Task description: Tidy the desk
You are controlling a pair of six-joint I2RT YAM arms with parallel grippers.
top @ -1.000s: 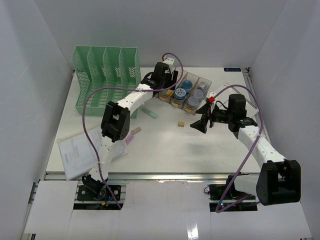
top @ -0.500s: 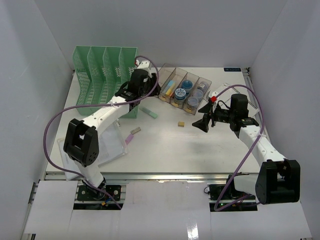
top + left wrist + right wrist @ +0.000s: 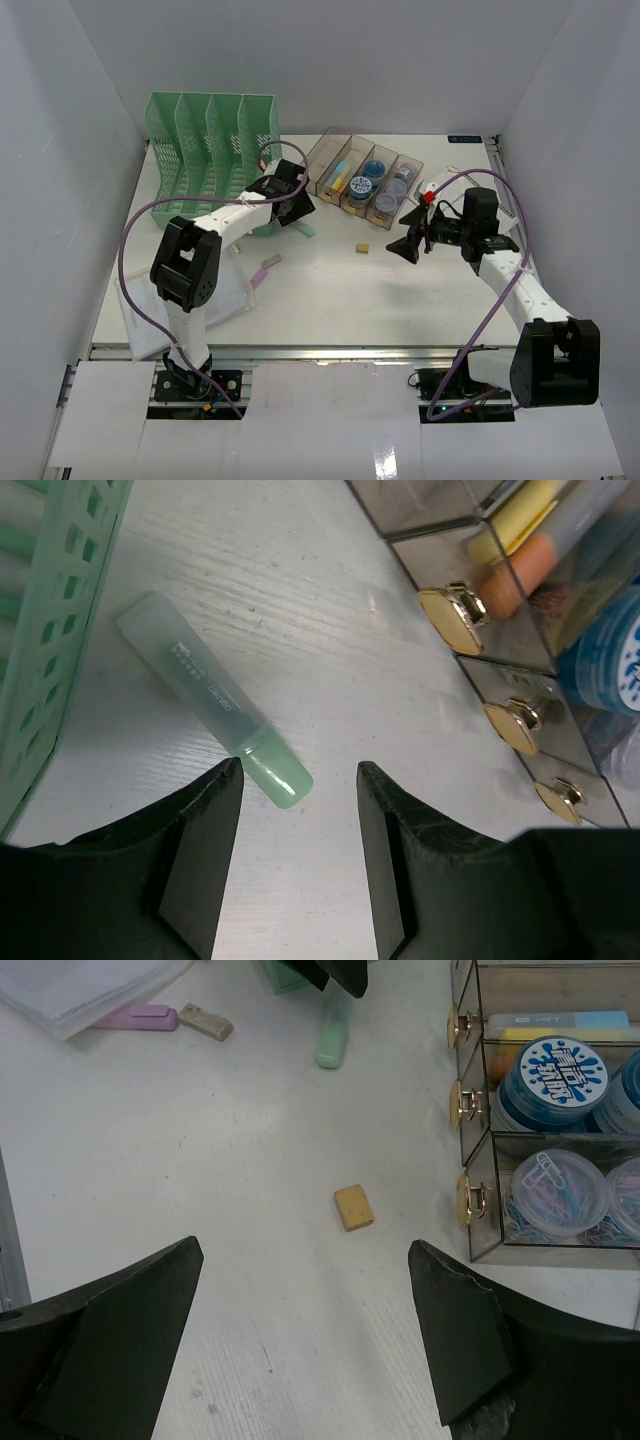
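The white desk (image 3: 330, 300) holds loose small items. A pale green tube (image 3: 215, 700) lies flat beside the green file rack; it also shows in the top view (image 3: 305, 229). My left gripper (image 3: 298, 770) is open and empty, low over the desk, with the tube's green cap just ahead of its left finger. In the top view the left gripper (image 3: 295, 208) sits by the rack's front corner. My right gripper (image 3: 305, 1250) is open wide and empty, above the desk, with a small yellow eraser (image 3: 353, 1207) ahead of it. It shows in the top view (image 3: 408, 243).
A clear four-compartment tray (image 3: 365, 185) with brass knobs holds pens, blue tubs and paper clips. The green file rack (image 3: 210, 150) stands at back left. A beige eraser (image 3: 206, 1021) and a pink item (image 3: 140, 1018) lie by a sleeve of papers (image 3: 140, 300).
My left arm swung from the clear tray slightly left to the rack's front corner, then came down over the green tube. The right arm has barely moved.
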